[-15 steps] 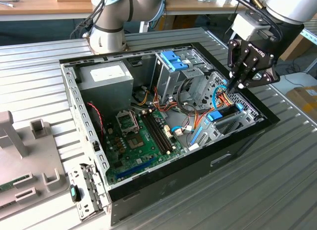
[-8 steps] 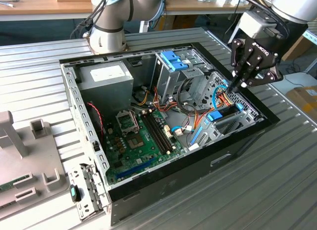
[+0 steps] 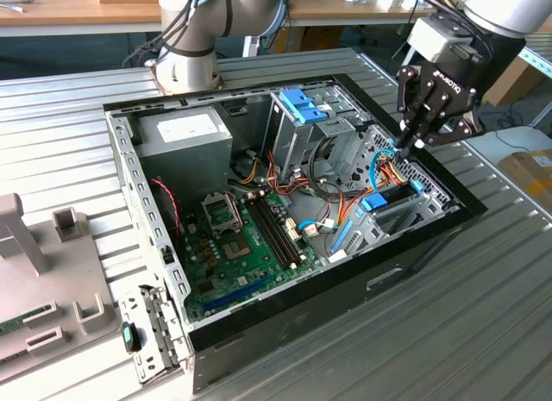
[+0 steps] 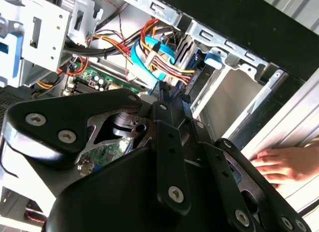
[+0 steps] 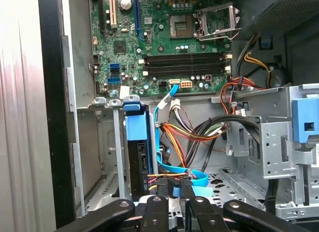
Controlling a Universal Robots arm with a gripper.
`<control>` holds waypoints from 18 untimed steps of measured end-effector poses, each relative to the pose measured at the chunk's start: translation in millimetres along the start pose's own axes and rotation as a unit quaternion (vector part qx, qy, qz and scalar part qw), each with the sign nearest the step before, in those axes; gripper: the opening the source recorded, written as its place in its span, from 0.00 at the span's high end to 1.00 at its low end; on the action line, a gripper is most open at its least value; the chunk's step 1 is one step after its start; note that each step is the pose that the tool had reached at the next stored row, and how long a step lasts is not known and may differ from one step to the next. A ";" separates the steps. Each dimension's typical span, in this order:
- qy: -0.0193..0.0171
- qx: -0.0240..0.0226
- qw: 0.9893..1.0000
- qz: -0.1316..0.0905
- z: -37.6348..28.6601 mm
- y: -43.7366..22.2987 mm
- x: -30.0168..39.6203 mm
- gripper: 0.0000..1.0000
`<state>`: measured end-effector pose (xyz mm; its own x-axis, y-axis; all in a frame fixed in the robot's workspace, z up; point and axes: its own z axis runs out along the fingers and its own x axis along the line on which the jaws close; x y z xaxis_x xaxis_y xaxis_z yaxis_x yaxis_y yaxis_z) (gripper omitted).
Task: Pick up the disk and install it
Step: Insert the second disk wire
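First wrist view: gripper [image 5: 169, 202] hangs over the case's bay, fingers close together, nothing between them. The disk [image 5: 137, 142] sits on edge in the bay just ahead of the fingertips. Judgement: descend square to the carrier, clear of the cables [image 5: 174, 137].

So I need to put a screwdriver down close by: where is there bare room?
The ribbed table on the exterior view's right of the computer case lies bare. Inside, by the gripper, cables and the disk crowd everything.
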<state>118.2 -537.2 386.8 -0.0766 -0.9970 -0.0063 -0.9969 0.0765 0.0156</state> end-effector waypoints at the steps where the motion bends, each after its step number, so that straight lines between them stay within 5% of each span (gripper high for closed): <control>1: 0.000 0.000 1.000 0.000 1.9 -0.6 0.0 0.76; 12: 0.000 -0.001 1.000 0.000 6.1 -3.8 -0.3 0.76; 14: 0.000 -0.001 1.000 0.000 6.2 -3.8 -0.2 0.84; 18: 0.000 -0.001 1.000 0.000 6.3 -3.8 -0.3 0.84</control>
<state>121.9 -537.2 380.5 -0.0764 -0.9971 -0.0063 -0.9969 0.0763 0.0167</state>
